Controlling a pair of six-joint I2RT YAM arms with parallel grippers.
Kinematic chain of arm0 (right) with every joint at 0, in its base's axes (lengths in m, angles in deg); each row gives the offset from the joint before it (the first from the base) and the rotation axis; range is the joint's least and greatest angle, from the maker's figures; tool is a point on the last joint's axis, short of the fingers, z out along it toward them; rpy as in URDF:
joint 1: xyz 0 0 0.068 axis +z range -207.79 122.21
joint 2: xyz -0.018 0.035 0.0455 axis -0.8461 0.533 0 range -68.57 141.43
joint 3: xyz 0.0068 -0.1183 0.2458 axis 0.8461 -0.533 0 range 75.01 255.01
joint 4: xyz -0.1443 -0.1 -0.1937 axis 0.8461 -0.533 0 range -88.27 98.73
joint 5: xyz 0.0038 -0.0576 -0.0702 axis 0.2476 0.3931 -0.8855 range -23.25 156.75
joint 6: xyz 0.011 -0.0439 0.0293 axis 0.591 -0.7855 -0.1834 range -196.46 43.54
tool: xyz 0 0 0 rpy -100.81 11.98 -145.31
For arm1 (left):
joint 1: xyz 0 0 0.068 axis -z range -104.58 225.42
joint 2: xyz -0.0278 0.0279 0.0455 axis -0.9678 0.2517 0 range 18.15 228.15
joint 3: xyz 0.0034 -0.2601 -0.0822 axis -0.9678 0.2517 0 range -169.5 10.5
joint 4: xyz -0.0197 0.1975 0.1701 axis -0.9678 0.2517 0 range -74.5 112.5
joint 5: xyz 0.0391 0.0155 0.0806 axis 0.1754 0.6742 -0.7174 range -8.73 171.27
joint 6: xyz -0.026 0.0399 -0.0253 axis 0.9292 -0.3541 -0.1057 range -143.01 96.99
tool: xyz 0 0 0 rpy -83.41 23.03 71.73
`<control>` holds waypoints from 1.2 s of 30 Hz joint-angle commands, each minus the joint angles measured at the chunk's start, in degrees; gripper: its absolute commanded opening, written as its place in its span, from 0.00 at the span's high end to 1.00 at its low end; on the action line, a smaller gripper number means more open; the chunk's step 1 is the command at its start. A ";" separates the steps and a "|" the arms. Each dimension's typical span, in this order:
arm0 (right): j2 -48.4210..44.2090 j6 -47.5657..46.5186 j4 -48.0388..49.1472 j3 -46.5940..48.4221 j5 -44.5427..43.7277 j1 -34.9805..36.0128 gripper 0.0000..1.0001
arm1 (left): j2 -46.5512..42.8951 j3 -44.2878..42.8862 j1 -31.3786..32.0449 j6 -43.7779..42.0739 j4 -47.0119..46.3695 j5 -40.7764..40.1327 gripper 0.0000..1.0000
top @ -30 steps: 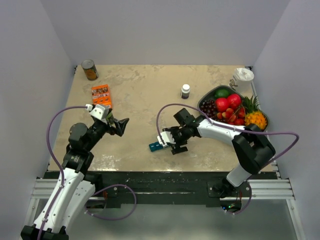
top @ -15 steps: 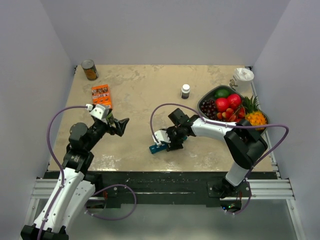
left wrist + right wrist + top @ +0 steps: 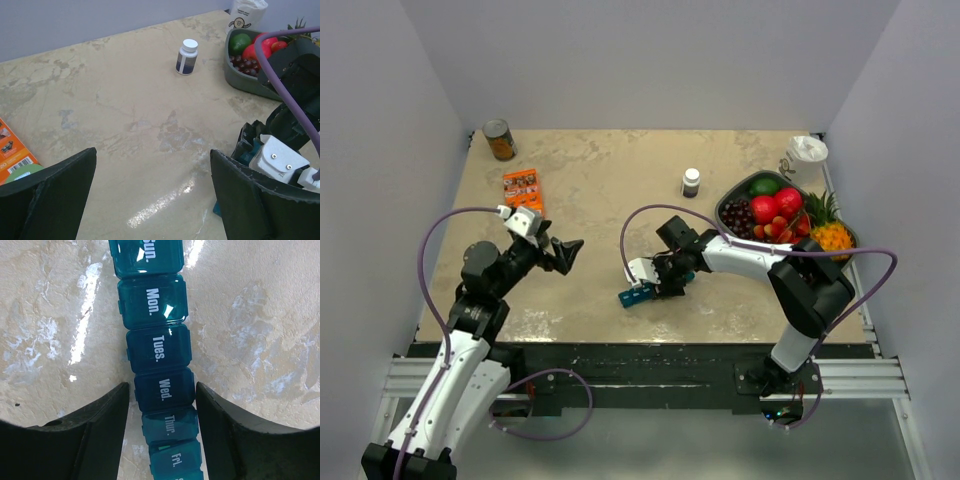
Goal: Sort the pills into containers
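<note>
The containers [image 3: 631,296] are one teal strip of day-marked lidded boxes lying flat on the table near its front edge; all lids that show are closed. In the right wrist view the containers [image 3: 159,347] run straight up the frame. My right gripper [image 3: 658,283] is down over the strip, and it [image 3: 161,390] straddles the "Wed." box with a fingertip close on each side; a thin sliver of table shows at the left one. My left gripper [image 3: 565,252] hovers wide open, holding nothing, left of the strip. No loose pills show.
A white-capped pill bottle [image 3: 691,181] stands mid-table. A grey fruit tray [image 3: 730,203] and a white cup [image 3: 807,152] sit at the right. A brown can [image 3: 500,140] is at the back left, with an orange packet [image 3: 523,190] nearer.
My right gripper has slid left along the strip and lowered over it, and its fingers have narrowed around the boxes. The left arm has barely shifted.
</note>
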 commanded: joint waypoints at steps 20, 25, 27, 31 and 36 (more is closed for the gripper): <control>-1.93 9.66 2.63 0.29 4.98 -6.77 0.64 | 9.70 7.38 5.43 -5.08 -20.65 23.41 0.08; -2.72 8.96 2.80 -0.15 5.34 -6.78 0.65 | 16.30 5.36 11.75 -17.29 -16.87 21.05 0.08; -3.16 8.61 2.89 -0.41 5.42 -6.86 0.65 | 19.29 4.21 13.86 -19.93 -14.59 20.08 0.09; -3.95 7.64 3.15 -1.29 6.21 -6.78 0.65 | 21.76 3.77 17.39 -26.17 -11.42 17.26 0.09; -5.18 5.80 3.15 -2.35 7.18 -6.78 0.65 | 23.78 4.47 19.33 -30.40 -12.38 17.25 0.09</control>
